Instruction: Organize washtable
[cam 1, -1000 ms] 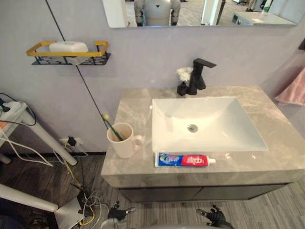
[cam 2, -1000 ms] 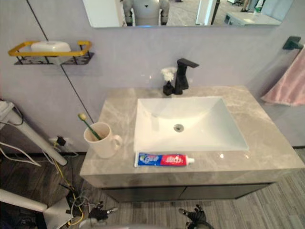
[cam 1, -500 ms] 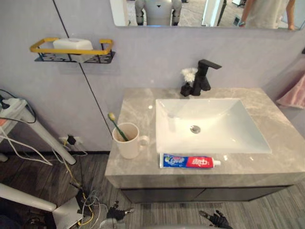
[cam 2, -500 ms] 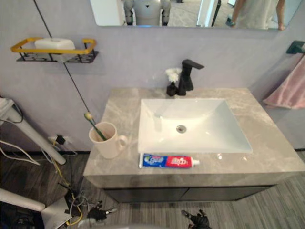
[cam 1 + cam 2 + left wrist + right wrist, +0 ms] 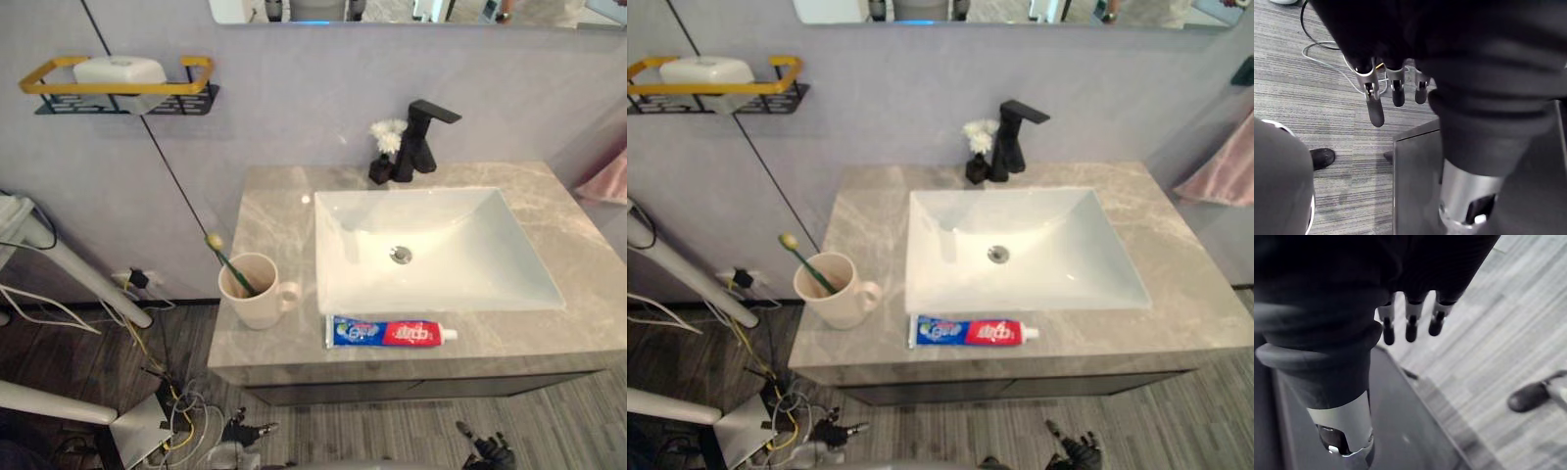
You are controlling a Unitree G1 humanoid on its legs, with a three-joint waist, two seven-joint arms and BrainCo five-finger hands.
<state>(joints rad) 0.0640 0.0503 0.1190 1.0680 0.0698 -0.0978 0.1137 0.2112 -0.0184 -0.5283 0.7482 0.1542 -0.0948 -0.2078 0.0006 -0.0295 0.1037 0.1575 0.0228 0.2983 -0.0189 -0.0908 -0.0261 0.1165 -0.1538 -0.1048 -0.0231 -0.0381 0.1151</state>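
Note:
A cream mug (image 5: 257,292) with a green toothbrush (image 5: 227,262) in it stands at the front left of the grey marble countertop (image 5: 279,211). A blue and red toothpaste tube (image 5: 390,332) lies flat along the front edge, in front of the white basin (image 5: 431,250). Behind the basin are a black faucet (image 5: 421,137) and a small black vase with a white flower (image 5: 384,147). My left hand (image 5: 1375,105) hangs low over the floor below the counter, fingers relaxed and empty. My right hand (image 5: 1410,328) hangs the same way at the lower right (image 5: 487,450).
A yellow-railed wall shelf (image 5: 118,83) holding a white lidded box hangs at the upper left. A pink towel (image 5: 1220,166) hangs at the right. White stand legs (image 5: 69,269) and loose cables (image 5: 167,392) lie on the wooden floor left of the cabinet.
The camera has tilted down a little, so the mirror has slid out at the top. My right hand has drifted to the right near the floor. The things on the counter have not moved.

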